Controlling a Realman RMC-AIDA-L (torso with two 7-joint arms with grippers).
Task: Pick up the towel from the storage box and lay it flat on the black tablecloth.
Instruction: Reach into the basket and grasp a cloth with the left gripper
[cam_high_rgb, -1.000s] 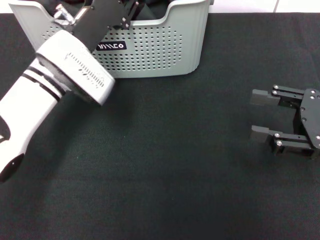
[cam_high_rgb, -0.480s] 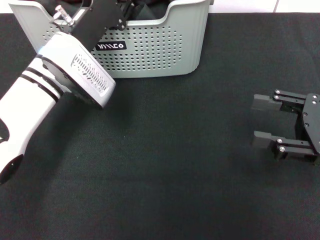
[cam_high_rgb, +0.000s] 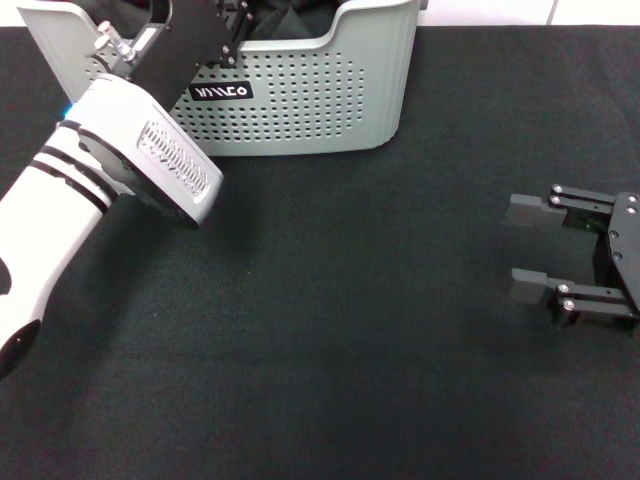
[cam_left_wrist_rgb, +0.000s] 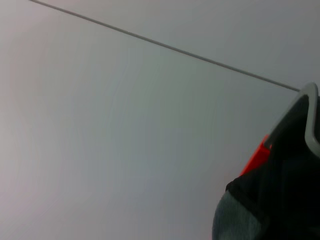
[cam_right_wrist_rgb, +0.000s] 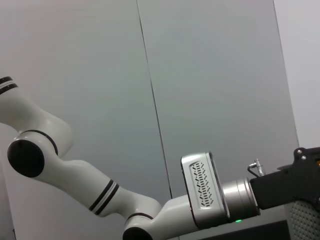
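Left gripper (cam_high_rgb: 232, 12) points level above storage box (cam_high_rgb: 300, 110), its opening and grip hidden. Towel below it inside box, barely visible. Right gripper (cam_high_rgb: 527, 248) wide open, empty, over black tablecloth (cam_high_rgb: 330, 320) on worktop.

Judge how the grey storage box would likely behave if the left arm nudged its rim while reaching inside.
The storage box looks like thin perforated plastic, so probably light. It stands on the fuzzy tablecloth, which may resist sliding, so a push high on the rim could tip it. The left gripper reaches over that rim; the right gripper rests open, far off.
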